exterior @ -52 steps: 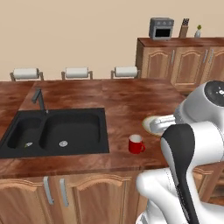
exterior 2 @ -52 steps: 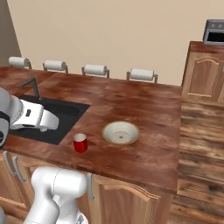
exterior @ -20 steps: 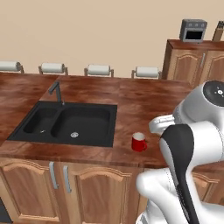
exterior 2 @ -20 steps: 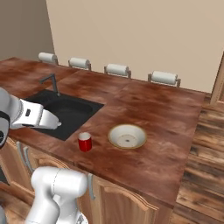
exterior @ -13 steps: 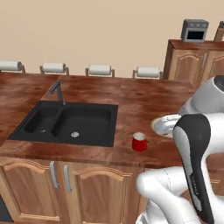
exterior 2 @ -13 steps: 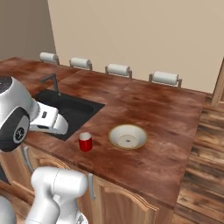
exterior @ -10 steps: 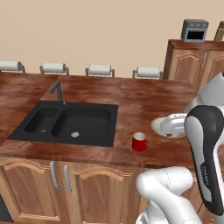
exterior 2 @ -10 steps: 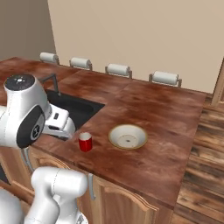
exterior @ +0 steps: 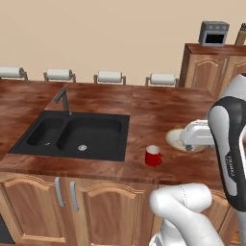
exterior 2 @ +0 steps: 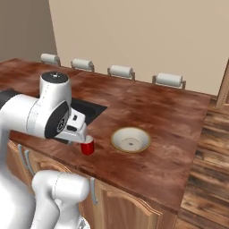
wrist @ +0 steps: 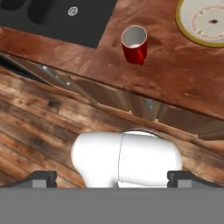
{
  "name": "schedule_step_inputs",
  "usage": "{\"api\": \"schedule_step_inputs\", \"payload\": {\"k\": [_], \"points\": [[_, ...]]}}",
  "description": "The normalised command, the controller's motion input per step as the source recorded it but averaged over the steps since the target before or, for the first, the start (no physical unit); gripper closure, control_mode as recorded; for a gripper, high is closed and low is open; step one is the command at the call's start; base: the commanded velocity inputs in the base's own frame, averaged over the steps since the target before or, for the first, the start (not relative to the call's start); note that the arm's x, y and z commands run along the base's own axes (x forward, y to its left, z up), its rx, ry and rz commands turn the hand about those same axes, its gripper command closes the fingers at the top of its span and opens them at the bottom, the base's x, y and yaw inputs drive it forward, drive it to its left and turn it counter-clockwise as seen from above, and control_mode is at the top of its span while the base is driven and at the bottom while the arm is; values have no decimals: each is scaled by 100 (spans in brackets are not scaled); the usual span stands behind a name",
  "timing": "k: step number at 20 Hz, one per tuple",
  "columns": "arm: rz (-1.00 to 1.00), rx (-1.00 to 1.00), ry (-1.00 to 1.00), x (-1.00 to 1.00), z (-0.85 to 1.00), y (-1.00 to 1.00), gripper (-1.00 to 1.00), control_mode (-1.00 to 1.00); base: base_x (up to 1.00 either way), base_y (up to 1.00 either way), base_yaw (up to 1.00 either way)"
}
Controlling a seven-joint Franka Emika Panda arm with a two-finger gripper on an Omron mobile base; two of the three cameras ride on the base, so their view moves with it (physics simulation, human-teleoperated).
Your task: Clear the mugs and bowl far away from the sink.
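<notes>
Standing on the surface: red mug (exterior: 153, 156) — upright near the front edge, just right of the sink (exterior: 77, 136)
Bowl (exterior 2: 130, 139): lying right of the mug, apart from it, partly hidden by the arm in the left base view
Hand (wrist: 112, 178): hanging spread wide above the floor (wrist: 39, 127) in front of the cabinets — gripping nothing
Surface (exterior 2: 170, 129): brown wood, carrying mug and bowl

No legible text anywhere. Small light lettering along the arm (exterior: 230, 158) link in the left base view, too blurred to read. No labels, brands or numbers on the mug (exterior: 153, 156), bowl (exterior 2: 130, 139), sink (exterior: 77, 136) or counter (exterior 2: 174, 134).
</notes>
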Motion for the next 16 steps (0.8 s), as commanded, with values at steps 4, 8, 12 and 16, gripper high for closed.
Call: {"api": "schedule_step_inputs", "payload": {"k": [4, 8, 12, 16], "points": [[0, -2, 5, 24, -23, 0, -100, -100, 0, 0, 0], [2, 0, 0, 8, -24, 0, -100, -100, 0, 0, 0], [2, 0, 0, 5, -16, 0, -100, -100, 0, 0, 0], [4, -5, -5, 8, -6, 0, -100, -100, 0, 0, 0]]}}
